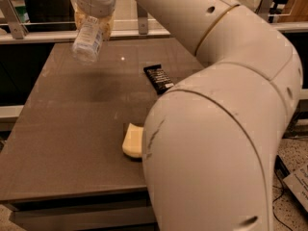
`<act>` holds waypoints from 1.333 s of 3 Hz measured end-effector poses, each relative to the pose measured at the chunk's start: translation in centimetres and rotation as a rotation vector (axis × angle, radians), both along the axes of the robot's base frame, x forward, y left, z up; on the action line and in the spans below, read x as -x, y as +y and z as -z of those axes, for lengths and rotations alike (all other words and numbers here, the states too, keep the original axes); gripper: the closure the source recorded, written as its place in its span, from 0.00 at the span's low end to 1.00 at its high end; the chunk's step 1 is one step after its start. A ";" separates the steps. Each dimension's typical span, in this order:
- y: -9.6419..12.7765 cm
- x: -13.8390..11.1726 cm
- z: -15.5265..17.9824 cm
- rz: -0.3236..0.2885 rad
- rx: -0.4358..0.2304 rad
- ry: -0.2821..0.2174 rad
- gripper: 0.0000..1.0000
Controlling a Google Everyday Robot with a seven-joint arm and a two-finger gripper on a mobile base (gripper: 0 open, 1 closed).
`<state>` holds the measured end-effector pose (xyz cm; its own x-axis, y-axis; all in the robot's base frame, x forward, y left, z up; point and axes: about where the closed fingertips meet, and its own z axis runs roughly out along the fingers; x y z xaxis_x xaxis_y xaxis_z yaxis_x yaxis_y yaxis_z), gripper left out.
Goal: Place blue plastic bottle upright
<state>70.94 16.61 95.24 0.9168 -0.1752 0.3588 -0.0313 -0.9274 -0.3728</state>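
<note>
Blue plastic bottle (88,44) hangs in the air at 11 o'clock of the view, tilted with its free end toward 7 o'clock, clear of the table (67,114); gripper (94,25) pinches its upper end from both sides. Black wrapped bar (159,78) lies at 4 o'clock of the bottle, yellow sponge (133,141) further out at 5 o'clock. Looks like the carry/orient step: next move needs the tilt taken out, then a straight descent onto bare table before release.
</note>
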 end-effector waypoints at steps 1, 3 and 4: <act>0.3 -0.2 -0.6 -0.070 0.044 -0.079 1.00; 2.5 0.4 -2.2 -0.332 0.125 -0.325 1.00; 4.2 1.0 -1.8 -0.470 0.085 -0.432 1.00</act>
